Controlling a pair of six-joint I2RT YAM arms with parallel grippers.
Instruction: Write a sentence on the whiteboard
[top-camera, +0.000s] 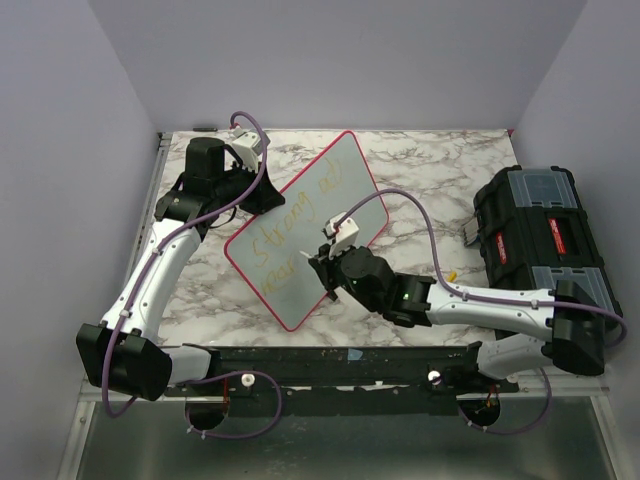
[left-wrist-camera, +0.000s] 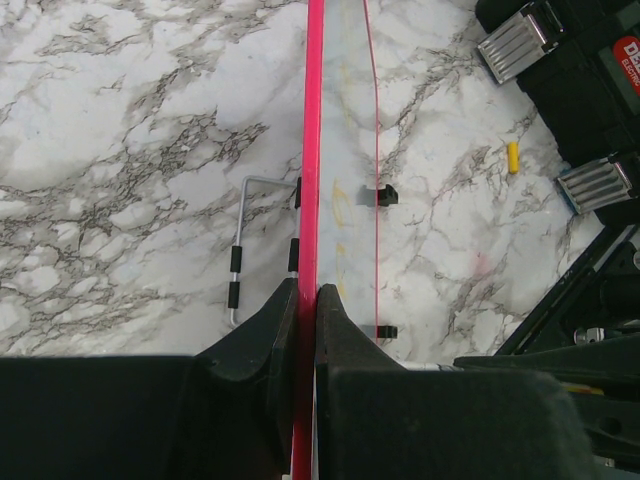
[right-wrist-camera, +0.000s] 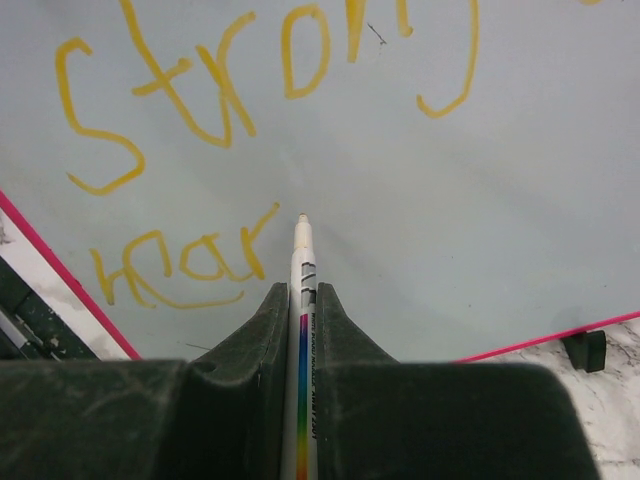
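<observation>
Black fingers of right gripper (right-wrist-camera: 302, 300) pinched shut on a white marker (right-wrist-camera: 302, 250), tip at the pale whiteboard (right-wrist-camera: 470, 220) just right of "hear", second line of the yellow-orange sentence (right-wrist-camera: 190, 262), under "Strong"; contact impossible to judge. Across the board, left gripper (left-wrist-camera: 307, 295) clamped on the thin pink rim (left-wrist-camera: 314, 120). Whiteboard mid-table on marble tabletop (left-wrist-camera: 130, 150), between both arms. Further right, small yellow cap (left-wrist-camera: 513, 157) on the marble near a black toolbox (top-camera: 540, 235).

Left arm stretched forward, left gripper (left-wrist-camera: 308, 292) clamped on the whiteboard (left-wrist-camera: 314, 150) rim, right arm bent inward toward centre, right gripper (right-wrist-camera: 302, 292) pinching a marker (right-wrist-camera: 302, 258).
</observation>
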